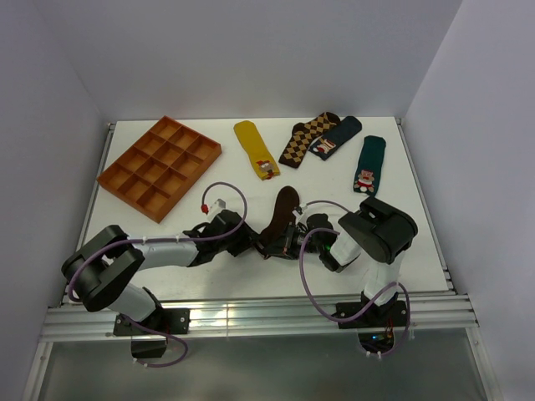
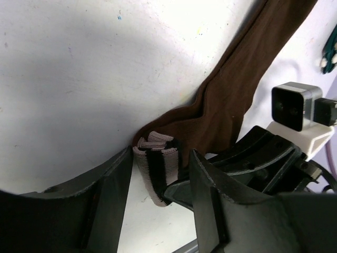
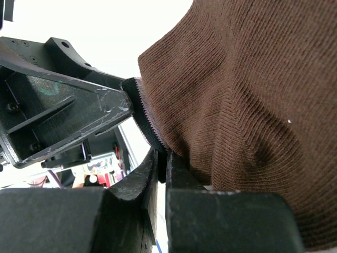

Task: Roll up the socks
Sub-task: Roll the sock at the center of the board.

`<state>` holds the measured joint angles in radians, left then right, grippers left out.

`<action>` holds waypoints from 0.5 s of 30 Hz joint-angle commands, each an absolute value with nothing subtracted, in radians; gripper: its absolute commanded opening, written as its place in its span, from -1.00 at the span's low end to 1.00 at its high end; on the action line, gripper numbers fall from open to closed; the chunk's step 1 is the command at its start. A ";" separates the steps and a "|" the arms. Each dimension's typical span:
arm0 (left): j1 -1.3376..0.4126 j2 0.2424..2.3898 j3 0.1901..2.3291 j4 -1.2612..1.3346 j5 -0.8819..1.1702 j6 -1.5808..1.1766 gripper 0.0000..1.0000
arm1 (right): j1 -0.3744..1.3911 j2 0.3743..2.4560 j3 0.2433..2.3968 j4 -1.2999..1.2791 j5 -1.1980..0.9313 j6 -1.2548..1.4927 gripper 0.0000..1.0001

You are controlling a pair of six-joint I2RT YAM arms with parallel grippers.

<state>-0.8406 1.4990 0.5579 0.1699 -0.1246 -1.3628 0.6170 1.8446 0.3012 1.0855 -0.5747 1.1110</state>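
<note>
surface (image 1: 418,192): white, carries the sock
sock (image 1: 282,213): brown, between both arms; light, limp, grippy knit
left tool (image 2: 160,155): fingers apart, astride the cuff
right tool (image 3: 160,174): pinched on cuff edge
cuff (image 2: 158,163): striped, folded thick; probably the best hold

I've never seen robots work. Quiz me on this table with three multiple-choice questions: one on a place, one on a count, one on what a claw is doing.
1. Where on the table is the orange tray? A far left; B far right; C between the arms.
2. How many socks lie along the far edge? A two; B four; C six.
3. The right gripper is: A open and empty; B shut on the brown sock; C holding the tray.
Answers: A, it sits in the far left corner; B, yellow sock, diamond-patterned sock, navy sock, green sock; B, its jaws are closed on the fabric.
</note>
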 commanded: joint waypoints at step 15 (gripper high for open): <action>-0.848 1.511 0.511 0.084 -0.176 -1.376 0.00 | 0.611 1.873 0.308 1.000 -0.565 1.083 -0.99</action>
<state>-0.8413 1.4967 0.5350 0.2020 -0.1314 -1.3941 0.6144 1.8503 0.3077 1.0824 -0.5892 1.1103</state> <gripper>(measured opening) 0.500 0.046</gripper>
